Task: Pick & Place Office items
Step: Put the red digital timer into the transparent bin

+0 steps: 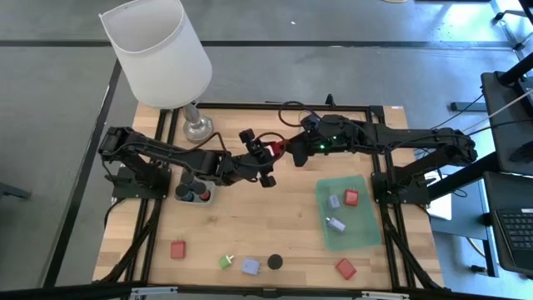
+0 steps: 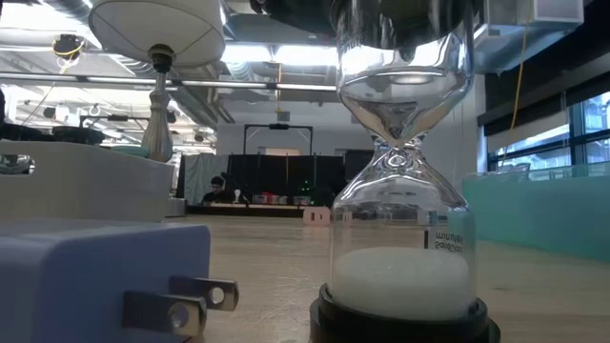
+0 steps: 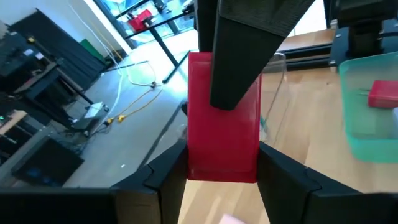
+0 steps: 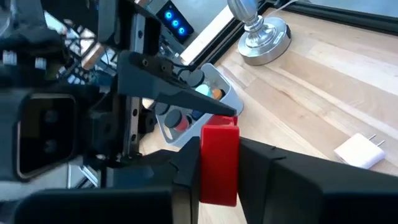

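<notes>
Gripping one red block (image 1: 273,150) from both sides, the left gripper (image 1: 265,156) and the right gripper (image 1: 287,151) meet in mid-air above the table's middle, each closed on it. If either pulls away before the other loosens, the block could twist free and drop onto the table (image 1: 275,212). Farther off, the green tray (image 1: 363,236) holds other items.

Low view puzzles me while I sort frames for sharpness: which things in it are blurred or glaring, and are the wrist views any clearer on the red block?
Low view: the lavender-blue plug is close and soft; the hourglass fills the frame with bright ceiling glare through its glass. Left wrist view: red block large, slightly soft. Right wrist view: block edges crisp; the other arm's dark pincer is blurred.
</notes>
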Robot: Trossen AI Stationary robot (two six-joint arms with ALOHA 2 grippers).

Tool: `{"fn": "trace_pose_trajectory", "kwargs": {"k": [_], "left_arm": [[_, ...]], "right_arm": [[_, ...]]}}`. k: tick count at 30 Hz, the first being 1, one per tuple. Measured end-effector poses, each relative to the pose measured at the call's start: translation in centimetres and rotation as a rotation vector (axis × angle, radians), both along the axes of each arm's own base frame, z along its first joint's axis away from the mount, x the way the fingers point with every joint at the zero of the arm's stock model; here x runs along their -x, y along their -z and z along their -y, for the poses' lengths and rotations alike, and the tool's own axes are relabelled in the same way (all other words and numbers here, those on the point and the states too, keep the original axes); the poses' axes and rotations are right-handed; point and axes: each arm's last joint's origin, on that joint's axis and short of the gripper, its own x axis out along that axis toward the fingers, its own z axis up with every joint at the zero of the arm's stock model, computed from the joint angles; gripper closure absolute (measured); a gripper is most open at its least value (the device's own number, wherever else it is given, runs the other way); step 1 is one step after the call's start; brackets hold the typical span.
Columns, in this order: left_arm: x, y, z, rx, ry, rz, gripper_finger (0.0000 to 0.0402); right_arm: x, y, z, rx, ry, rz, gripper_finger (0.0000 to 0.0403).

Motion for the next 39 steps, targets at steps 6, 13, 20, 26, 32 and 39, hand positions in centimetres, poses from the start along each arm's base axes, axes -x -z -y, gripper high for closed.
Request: {"fn": "trace_pose_trajectory", "kwargs": {"k": [6, 13, 20, 26, 32, 39], "left_arm": [[-0.1, -0.2, 0.3, 0.067, 0.011, 0.062, 0.0202], [-0.3, -0.7, 0.7, 0.112, 0.021, 0.149, 0.0174], [-0.2, -0.9, 0.7, 0.110, -0.053, 0.199, 0.0165], [-0.1, -0.9, 1.1, 0.145, -0.087, 0.242, 0.0169], [0.1, -0.9, 1.8, 0.158, -0.089, 0.258, 0.0169], [0.2, -0.9, 2.0, 0.148, -0.105, 0.260, 0.0170]], "right_arm": [[0.1, 0.3, 0.0, 0.031, -0.015, -0.032, 0.0328], [0.4, 0.7, 0.2, 0.058, -0.019, -0.087, 0.0337], [2.5, 1.7, 2.4, 0.079, 0.052, -0.288, 0.0330], [6.0, 1.1, 3.6, 0.110, 0.141, -0.418, 0.0333], [9.2, 1.0, 3.9, 0.156, 0.243, -0.582, 0.0331], [10.9, 1.5, 5.2, 0.157, 0.322, -0.734, 0.0331]]}}
